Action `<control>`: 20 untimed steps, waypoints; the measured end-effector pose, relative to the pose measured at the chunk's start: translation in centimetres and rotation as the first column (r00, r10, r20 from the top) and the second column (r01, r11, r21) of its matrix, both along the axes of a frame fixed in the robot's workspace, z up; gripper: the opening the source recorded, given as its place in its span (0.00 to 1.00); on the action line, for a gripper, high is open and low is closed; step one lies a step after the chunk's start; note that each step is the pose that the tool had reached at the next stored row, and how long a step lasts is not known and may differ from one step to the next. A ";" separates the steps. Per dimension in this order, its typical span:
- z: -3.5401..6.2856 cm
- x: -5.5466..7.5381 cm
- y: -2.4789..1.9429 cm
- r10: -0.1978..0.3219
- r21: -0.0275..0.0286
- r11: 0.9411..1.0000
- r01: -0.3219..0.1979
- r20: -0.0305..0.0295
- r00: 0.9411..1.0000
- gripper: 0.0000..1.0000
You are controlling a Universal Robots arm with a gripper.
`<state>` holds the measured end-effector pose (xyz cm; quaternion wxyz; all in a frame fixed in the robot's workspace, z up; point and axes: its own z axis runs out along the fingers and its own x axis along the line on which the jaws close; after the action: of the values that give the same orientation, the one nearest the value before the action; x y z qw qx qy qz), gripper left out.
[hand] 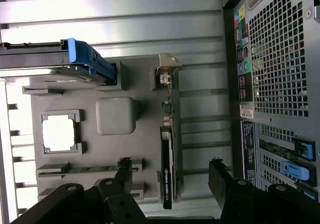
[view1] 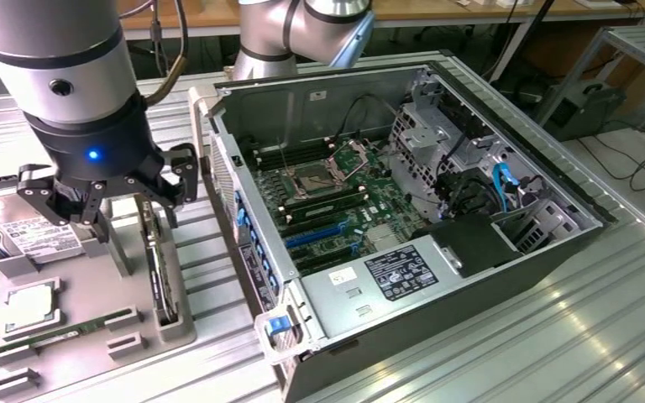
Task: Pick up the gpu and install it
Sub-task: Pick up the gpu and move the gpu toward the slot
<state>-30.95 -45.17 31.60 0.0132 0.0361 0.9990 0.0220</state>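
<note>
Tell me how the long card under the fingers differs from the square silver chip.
The gpu is long, dark and stands on edge; the chip is square, pale and lies flat. The open fingers line up either side of the gpu; the chip lies clear of them. Both rest in the grey tray.

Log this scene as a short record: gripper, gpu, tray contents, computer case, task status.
gripper: gripper open, positioned over the gpu's slot in the tray
gpu: gpu standing on edge in the tray, between the spread jaws, not gripped
tray: grey tray, also holding a hard drive, a CPU and a RAM stick
case: computer case with its side open and motherboard exposed, to the exterior view's right of the tray
status: gpu not yet picked up
</note>
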 end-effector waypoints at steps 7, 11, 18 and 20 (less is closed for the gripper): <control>-1.27 0.0 0.00 0.000 0.000 1.000 0.000 -0.002 1.000 0.73; -2.17 0.0 0.00 0.000 0.000 1.000 0.000 -0.002 1.000 0.73; -3.52 0.1 -0.06 0.011 0.000 1.000 -0.011 -0.008 1.000 0.73; -3.90 0.1 -0.08 0.023 0.000 1.000 -0.023 -0.008 1.000 0.73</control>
<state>-30.83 -45.25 27.70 0.0088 0.0249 0.9994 0.0219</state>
